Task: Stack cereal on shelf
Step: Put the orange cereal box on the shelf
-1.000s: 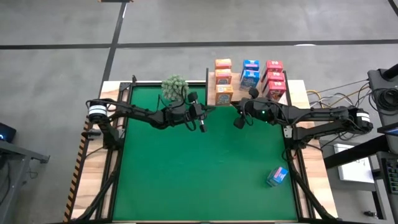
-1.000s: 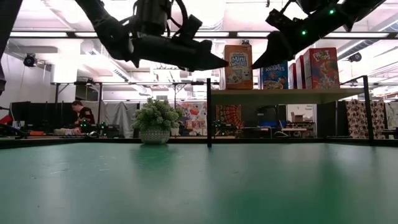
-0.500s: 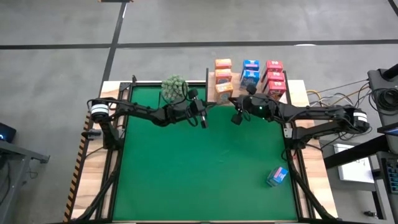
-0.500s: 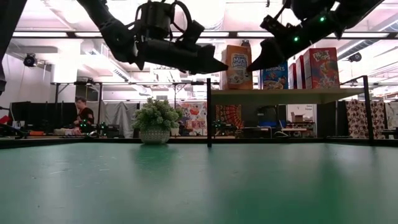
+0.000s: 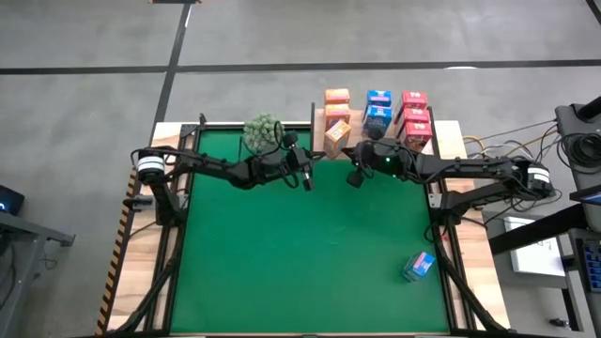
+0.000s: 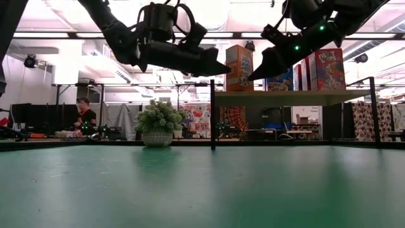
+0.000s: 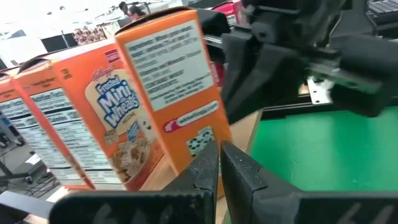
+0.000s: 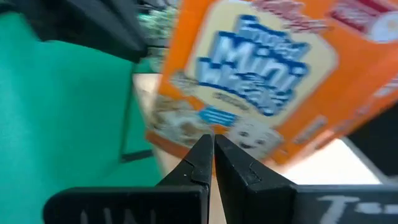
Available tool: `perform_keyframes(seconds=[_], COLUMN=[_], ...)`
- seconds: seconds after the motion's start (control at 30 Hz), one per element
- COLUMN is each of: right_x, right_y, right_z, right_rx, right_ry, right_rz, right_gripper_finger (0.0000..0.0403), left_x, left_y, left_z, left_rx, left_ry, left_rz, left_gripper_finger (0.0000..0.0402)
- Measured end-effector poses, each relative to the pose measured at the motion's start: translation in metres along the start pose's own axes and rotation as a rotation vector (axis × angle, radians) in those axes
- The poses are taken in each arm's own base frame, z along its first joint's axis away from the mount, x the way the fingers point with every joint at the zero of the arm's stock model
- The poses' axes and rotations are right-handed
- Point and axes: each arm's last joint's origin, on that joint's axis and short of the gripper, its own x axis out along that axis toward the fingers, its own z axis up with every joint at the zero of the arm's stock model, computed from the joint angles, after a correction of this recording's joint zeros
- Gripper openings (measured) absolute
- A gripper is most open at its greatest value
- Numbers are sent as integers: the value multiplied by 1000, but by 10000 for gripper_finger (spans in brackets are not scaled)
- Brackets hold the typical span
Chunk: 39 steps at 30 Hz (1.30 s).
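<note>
Two grippers sit at upper centre of the high view, fingers pressed together, holding nothing. Left gripper (image 5: 305, 178) over the green mat (image 5: 300, 263), right gripper (image 5: 355, 176) just beside the shelf (image 5: 449, 141). Front orange box (image 5: 338, 135) stands twisted on the shelf, nearest both fingertips. Lone blue box (image 5: 419, 267) lies lower right on the mat. Plant (image 5: 264, 130) upper left of the shelf.

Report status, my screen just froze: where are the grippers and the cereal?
Left gripper and right gripper both shut, empty, flanking the front orange box, which is twisted askew on the shelf. One blue box lies on the mat.
</note>
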Motion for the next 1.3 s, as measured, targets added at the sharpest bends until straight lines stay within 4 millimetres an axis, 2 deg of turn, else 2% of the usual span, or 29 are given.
perform_keyframes(seconds=[0.13,0.4,0.63,0.8,1.03,1.3], right_x=[0,5,18,21,7,-17], right_y=[2,1,6,8,9,3], right_z=[2,7,5,10,20,30], right_rx=[19,34,7,1,-6,10], right_ry=[-29,-100,-115,-119,-128,-174], right_rz=[60,41,60,111,135,136], right_gripper_finger=[9,9,9,9,9,9], left_x=[1,2,-4,-9,-9,-6], left_y=[5,8,3,3,6,14], left_z=[-1,1,11,17,17,21], left_rx=[-1,-9,-20,-16,27,36], left_ry=[4,-3,-5,15,48,31], left_rz=[16,26,3,-11,85,115], left_gripper_finger=[0,0,0,0,0,0])
